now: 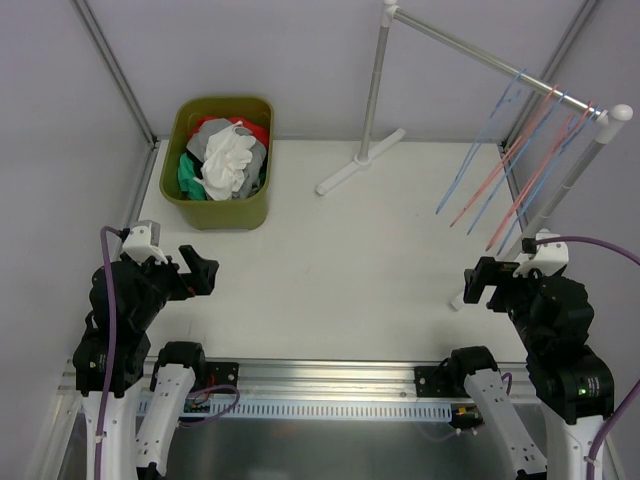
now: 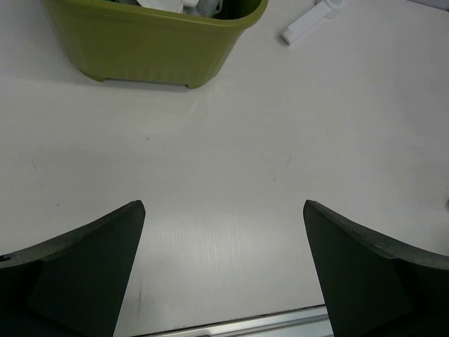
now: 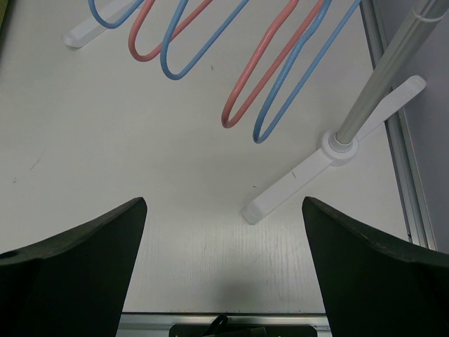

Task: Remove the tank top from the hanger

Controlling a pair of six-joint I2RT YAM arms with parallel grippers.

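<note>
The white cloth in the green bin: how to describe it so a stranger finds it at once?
At the far left corner of the table stands an olive-green bin. The white cloth lies crumpled on top, the only white piece beside a red cloth and a teal cloth.

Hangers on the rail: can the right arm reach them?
Probably yes. The hangers dangle just ahead of the open right tool, with only bare table and the rack's white foot between them.
</note>
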